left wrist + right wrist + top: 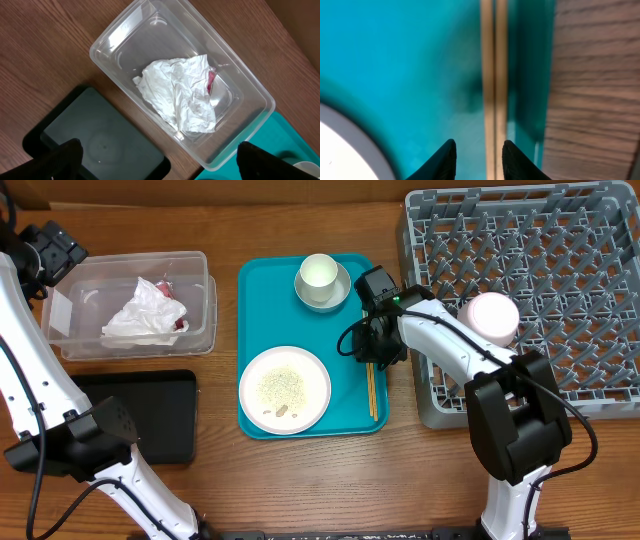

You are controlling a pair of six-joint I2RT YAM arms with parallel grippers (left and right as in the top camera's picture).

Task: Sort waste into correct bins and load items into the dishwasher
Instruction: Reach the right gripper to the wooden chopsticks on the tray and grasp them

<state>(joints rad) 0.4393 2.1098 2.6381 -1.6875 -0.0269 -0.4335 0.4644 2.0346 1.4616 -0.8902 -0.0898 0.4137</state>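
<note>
Two thin wooden chopsticks (pixel 493 75) lie side by side along the right rim of the teal tray (pixel 350 385), almost at its edge. The right jaws hang low over them, a small way apart, with the sticks in the gap. On one side a strip of teal shows between finger and stick, so the jaws are not squeezing anything. The right arm (pixel 445 335) reaches in over the corner of the dish rack (pixel 560 280) that is closest to the teal tray.

A big white plate (pixel 312 408) sits on the teal tray, at the end nearest the robot. It has a small heap of pale grains (pixel 280 383) in its middle. At the far end of the tray a small bowl (pixel 303 293) holds a white cup (pixel 319 272).

The grey dish rack stands on the table (pixel 300 485) just beside the teal tray's right edge. It is full of upright pegs. A pale pink bowl (pixel 490 317) sits in it, on the side near the tray.

A strip of brown wood shows between the teal tray's left edge and the clear tub (pixel 207 300). A crumpled white napkin (pixel 177 95) lies in the tub, with a small red bit (pixel 211 80) beside it. The black tray (pixel 150 415) lies left of the teal tray too, nearer the robot.

The left jaws hang above the tub, on the side away from the teal tray. They are spread very wide and hold nothing.
</note>
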